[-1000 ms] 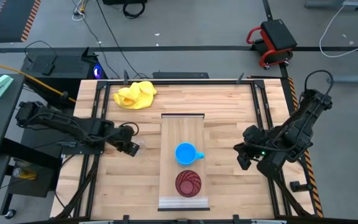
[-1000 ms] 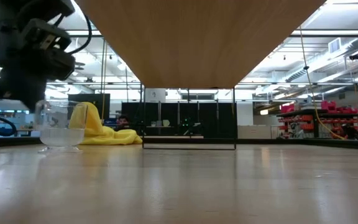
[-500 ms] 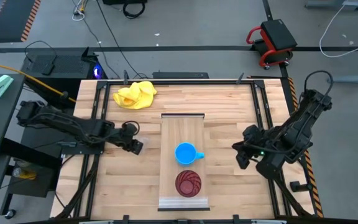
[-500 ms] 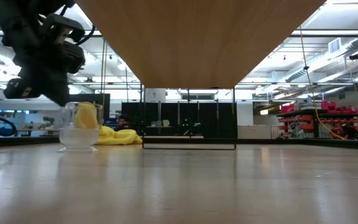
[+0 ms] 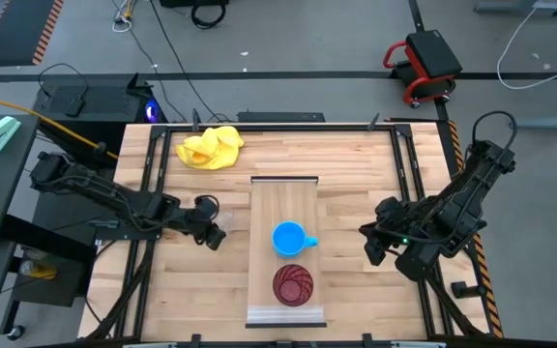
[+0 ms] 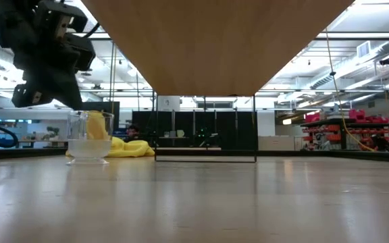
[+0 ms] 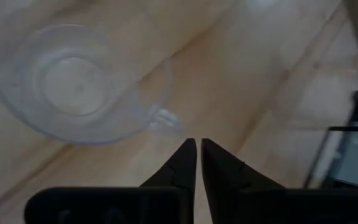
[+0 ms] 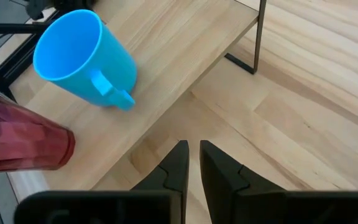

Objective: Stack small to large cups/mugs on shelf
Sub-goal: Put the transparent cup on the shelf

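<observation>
The small clear glass cup [image 5: 206, 206] stands upright on its base on the tabletop, left of the shelf; it also shows in the low view [image 6: 90, 138] and in the left wrist view [image 7: 73, 74]. My left gripper [image 5: 213, 235] is shut and hovers just above and beside the cup's small handle [image 7: 165, 121], with a thin gap showing. The blue mug [image 5: 288, 238] and the dark red tumbler [image 5: 293, 284] stand on the pale wooden shelf [image 5: 286, 193]. My right gripper [image 5: 375, 244] is slightly open and empty, right of the shelf, facing the mug [image 8: 82, 56].
A yellow cloth [image 5: 211, 147] lies at the table's far left. The shelf is raised on thin metal legs [image 8: 258, 37]; its underside [image 6: 208, 40] fills the top of the low view. Bare tabletop lies between the shelf and each arm.
My left gripper has gone toward the table's right edge, toward the shelf, and risen a little. The glass cup has slid along the table the same way and stays upright.
</observation>
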Robot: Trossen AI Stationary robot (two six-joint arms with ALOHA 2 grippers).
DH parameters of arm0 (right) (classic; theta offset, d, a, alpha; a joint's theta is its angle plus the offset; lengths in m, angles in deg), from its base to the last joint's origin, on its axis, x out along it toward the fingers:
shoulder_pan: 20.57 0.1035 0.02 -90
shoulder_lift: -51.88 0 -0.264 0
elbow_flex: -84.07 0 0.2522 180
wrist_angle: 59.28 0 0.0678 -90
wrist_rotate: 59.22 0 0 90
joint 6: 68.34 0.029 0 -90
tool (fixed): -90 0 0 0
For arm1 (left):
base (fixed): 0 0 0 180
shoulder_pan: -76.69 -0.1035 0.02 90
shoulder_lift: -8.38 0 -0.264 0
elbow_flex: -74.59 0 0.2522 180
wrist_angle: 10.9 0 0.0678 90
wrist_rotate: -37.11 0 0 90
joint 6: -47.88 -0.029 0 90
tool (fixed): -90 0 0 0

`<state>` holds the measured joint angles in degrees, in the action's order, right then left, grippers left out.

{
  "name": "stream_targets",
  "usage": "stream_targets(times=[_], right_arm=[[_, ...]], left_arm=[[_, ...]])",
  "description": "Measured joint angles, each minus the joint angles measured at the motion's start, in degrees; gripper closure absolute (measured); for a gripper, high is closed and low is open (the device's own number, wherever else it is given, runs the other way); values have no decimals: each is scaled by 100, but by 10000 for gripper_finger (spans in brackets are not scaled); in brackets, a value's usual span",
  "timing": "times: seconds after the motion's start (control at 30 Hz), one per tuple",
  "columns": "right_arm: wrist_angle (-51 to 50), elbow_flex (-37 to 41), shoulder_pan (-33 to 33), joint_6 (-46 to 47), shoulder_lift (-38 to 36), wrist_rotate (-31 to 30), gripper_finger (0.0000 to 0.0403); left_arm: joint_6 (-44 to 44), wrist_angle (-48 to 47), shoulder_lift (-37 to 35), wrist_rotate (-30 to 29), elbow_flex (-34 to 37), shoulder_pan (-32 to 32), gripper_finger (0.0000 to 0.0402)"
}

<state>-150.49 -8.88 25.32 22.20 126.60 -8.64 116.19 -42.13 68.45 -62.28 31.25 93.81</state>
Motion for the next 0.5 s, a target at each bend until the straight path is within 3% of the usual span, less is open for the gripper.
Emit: stream_targets(times=[0.27, 0.5], right_arm=[[-11, 0, 0, -16, 0, -5, 355], [-22, 0, 0, -55, 0, -110, 355]], left_arm=[[-2, -189, 79, -723, 0, 428, 383], [-2, -105, 398, -852, -4, 457, 384]])
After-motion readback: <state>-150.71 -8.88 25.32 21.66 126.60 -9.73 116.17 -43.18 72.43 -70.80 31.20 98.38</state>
